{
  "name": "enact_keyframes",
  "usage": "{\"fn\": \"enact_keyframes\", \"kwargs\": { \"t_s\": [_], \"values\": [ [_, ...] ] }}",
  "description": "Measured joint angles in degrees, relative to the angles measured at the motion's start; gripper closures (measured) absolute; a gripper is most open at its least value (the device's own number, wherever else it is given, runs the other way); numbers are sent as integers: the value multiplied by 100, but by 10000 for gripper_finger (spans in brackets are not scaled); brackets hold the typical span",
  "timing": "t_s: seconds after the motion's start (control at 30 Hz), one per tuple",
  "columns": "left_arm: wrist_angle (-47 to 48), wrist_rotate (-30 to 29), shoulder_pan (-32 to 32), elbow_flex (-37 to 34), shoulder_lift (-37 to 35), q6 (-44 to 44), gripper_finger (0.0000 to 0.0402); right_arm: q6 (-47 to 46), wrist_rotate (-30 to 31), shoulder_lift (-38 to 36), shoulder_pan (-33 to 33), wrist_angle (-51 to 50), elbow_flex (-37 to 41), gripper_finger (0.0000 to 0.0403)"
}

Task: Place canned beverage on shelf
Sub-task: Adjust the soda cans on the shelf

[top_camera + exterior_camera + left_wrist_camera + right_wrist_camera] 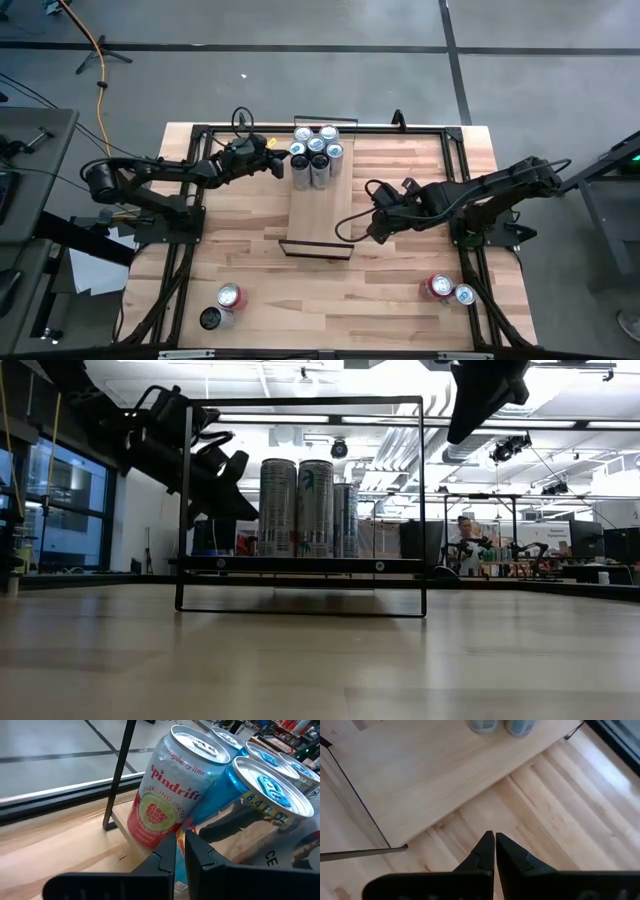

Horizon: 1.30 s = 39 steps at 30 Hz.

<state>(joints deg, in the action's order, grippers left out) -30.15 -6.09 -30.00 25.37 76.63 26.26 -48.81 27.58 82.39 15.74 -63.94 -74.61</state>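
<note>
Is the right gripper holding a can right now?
No. The right gripper is shut with nothing between its fingers, hovering over bare tabletop beside the shelf.

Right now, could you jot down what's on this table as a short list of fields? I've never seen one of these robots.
shelf: light-wood shelf at the table's middle, black frame at the near end
cans on shelf: cluster at the far end, upright
spare cans: two at the near left corner, two near right
left gripper: shut, empty, beside the cluster
right gripper: shut, empty, over the table right of the shelf
</note>
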Motion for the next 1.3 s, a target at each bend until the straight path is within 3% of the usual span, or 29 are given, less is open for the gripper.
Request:
{"fn": "enact_keyframes", "kwargs": {
  "t_s": [0.3,0.53,0.6,0.87,1.03,1.17,1.3],
  "values": [
    [86,-191,-686,-2,-930,-235,401,10,260,-288,-198,-223,-2,403],
    [318,78,-901,0,-1256,59,401,-359,292,-592,-1206,55,-2,403],
    [307,187,-865,1,-1286,27,401,-275,-39,-599,-1812,512,-2,403],
    [368,252,-817,2,-1280,-168,401,-45,-2657,-45,-4375,2764,-9,403],
    [450,251,-827,2,-1280,-312,401,-496,-3916,799,-5052,3682,-9,403],
    [619,250,-885,2,-1280,-391,401,-900,-4116,1322,-5181,4147,-7,403],
    [752,252,-987,2,-1263,-395,401,-1145,-3650,1565,-5193,4197,-2,403]
  ]
}}
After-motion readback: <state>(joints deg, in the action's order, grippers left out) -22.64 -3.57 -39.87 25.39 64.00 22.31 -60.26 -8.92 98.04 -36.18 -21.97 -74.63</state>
